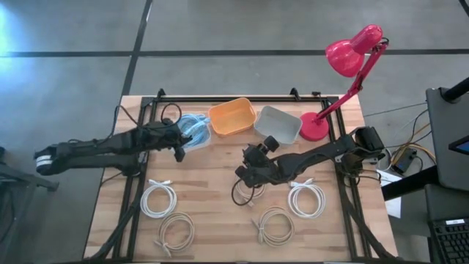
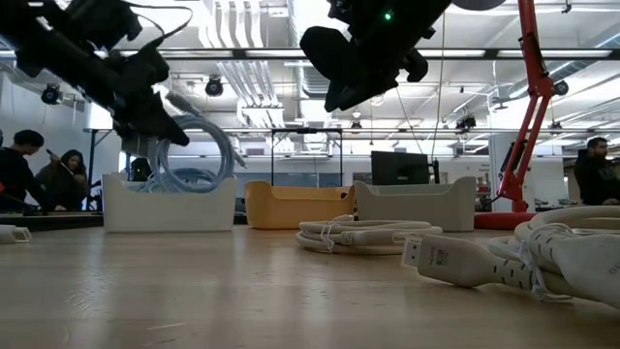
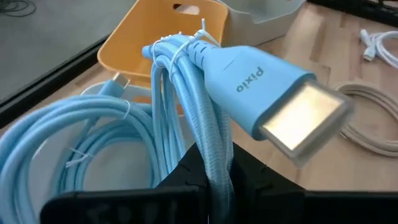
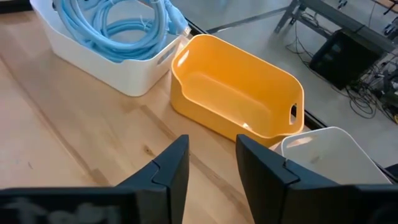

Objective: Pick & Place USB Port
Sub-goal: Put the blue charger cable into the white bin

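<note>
**Wooden table, 3 bins, blue cable over the white one**

Wooden slatted tabletop [image 1: 212,187] carries everything. Bundled light-blue USB cable [image 3: 186,124] hangs pinched in the left gripper [image 1: 178,143], above the white plastic bin [image 4: 118,65] already holding another blue coil. It looks light, soft and floppy; gripping the tied loops seems safest. Beside it sits the orange plastic bin [image 1: 232,117]. Right gripper [image 4: 211,165] hovers spread and empty.

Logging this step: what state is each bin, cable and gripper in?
Left gripper: shut on blue cable, above white bin.
White bin: holds blue cables.
Orange bin: empty.
Grey bin: looks empty.
Right gripper: open, empty, above table.
White cables: coiled on table.
Lamp: upright.
</note>
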Action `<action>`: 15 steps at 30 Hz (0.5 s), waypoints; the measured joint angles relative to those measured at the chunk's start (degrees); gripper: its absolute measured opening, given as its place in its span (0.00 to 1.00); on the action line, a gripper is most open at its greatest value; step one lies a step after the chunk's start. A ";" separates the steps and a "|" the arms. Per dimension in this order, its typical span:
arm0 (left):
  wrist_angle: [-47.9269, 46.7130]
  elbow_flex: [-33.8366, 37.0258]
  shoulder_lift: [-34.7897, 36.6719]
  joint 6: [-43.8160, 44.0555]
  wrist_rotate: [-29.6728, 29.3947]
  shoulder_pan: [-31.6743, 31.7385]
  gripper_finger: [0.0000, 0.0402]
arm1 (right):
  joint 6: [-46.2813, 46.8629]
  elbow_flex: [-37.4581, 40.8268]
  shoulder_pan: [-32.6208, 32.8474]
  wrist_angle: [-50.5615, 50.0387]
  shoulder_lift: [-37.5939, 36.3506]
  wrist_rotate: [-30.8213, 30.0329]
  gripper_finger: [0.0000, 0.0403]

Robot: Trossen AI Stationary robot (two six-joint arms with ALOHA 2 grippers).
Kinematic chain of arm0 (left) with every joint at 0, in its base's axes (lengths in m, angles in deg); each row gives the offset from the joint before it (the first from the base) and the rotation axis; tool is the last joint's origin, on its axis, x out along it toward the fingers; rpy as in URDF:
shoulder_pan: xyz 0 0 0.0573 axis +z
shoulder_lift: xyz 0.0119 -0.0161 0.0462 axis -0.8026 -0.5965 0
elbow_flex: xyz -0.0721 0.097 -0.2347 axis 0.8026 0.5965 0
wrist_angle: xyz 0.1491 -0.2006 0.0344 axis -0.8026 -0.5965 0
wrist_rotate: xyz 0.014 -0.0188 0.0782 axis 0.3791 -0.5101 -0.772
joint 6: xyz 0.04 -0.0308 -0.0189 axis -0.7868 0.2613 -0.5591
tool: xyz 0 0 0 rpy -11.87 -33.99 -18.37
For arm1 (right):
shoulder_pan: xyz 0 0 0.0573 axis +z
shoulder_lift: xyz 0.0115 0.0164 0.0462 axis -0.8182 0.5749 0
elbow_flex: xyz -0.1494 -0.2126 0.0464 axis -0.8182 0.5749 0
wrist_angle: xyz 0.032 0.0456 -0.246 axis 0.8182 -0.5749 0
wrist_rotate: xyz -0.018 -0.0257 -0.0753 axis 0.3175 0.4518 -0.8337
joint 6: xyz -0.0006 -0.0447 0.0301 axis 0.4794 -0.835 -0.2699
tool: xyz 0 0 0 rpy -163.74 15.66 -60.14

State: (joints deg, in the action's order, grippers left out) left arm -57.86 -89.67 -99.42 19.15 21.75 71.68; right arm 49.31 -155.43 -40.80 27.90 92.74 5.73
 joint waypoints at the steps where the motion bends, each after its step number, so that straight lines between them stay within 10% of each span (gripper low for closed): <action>1: 0.41 0.60 0.18 0.01 0.14 0.71 0.07 | 0.00 0.00 0.01 0.00 0.00 0.00 0.31; 15: 0.13 5.43 0.29 1.39 -7.63 4.20 0.14 | 0.00 0.00 -0.02 0.00 0.00 0.00 0.33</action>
State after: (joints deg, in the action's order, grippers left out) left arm -57.74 -84.23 -99.12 20.54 14.12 75.88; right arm 49.31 -155.43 -40.82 27.90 92.74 5.73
